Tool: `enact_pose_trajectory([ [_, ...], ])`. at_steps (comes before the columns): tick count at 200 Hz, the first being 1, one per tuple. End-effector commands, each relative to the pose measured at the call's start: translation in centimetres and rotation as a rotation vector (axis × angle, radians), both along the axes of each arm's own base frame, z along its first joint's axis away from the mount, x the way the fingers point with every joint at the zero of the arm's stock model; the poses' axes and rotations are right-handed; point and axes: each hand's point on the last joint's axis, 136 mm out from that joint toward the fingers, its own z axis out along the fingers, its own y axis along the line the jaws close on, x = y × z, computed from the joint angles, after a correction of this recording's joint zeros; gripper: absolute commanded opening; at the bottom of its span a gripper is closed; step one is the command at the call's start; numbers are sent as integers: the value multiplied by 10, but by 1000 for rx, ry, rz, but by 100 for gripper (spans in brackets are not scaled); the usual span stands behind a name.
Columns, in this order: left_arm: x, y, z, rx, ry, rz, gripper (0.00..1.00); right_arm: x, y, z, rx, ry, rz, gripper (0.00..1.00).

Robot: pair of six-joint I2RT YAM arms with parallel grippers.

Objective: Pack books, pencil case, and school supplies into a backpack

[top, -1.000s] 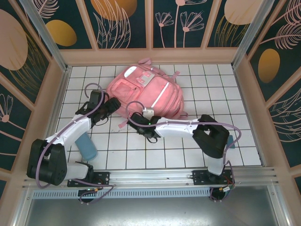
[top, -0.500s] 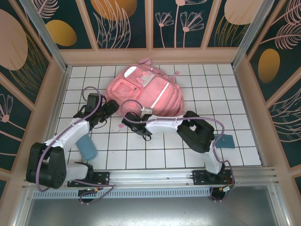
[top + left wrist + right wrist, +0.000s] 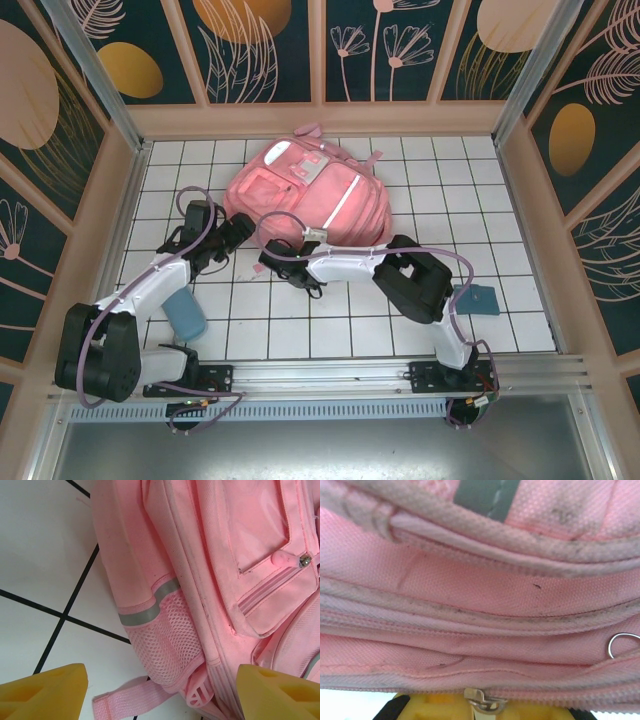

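The pink backpack (image 3: 305, 192) lies flat at the back middle of the tiled floor. My left gripper (image 3: 236, 228) is at its left side, open. In the left wrist view the yellow fingertips (image 3: 42, 692) stand wide apart, with the mesh side pocket (image 3: 167, 640) and a loose strap (image 3: 127, 702) between them. My right gripper (image 3: 274, 254) is at the backpack's near edge. It presses against the pink seams (image 3: 480, 600), shut on the metal zipper pull (image 3: 482, 701). A blue rounded pouch (image 3: 185, 313), perhaps the pencil case, lies beside the left arm. The books are out of view.
A flat teal item (image 3: 478, 298) lies on the tiles at the right, behind the right arm's elbow. Wooden walls close in the floor at the left, back and right. A small metal ring (image 3: 621, 644) hangs at the backpack's seam.
My right arm folded its elbow inward and its gripper dipped lower at the backpack's near edge while its jaws closed. More of the teal item came into view. The left gripper barely moved.
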Motion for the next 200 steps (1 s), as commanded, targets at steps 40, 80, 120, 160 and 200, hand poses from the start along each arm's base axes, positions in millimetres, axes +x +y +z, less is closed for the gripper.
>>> enact_pose_trajectory([
  [40, -12, -24, 0, -218, -11, -26, 71, -17, 16, 32, 99, 16, 246, 5],
  [80, -23, -45, -11, -334, 6, -74, 62, -19, 34, 41, 196, 38, 352, 3],
  [120, -31, -66, -22, -428, 42, -82, 57, -19, 34, 43, 218, 41, 357, 3],
  [160, -30, -92, -27, -486, 58, -112, 54, -19, 28, 42, 225, 42, 335, 4],
  [200, -21, -97, -34, -481, 58, -94, 44, -20, 24, 42, 225, 42, 326, 4],
])
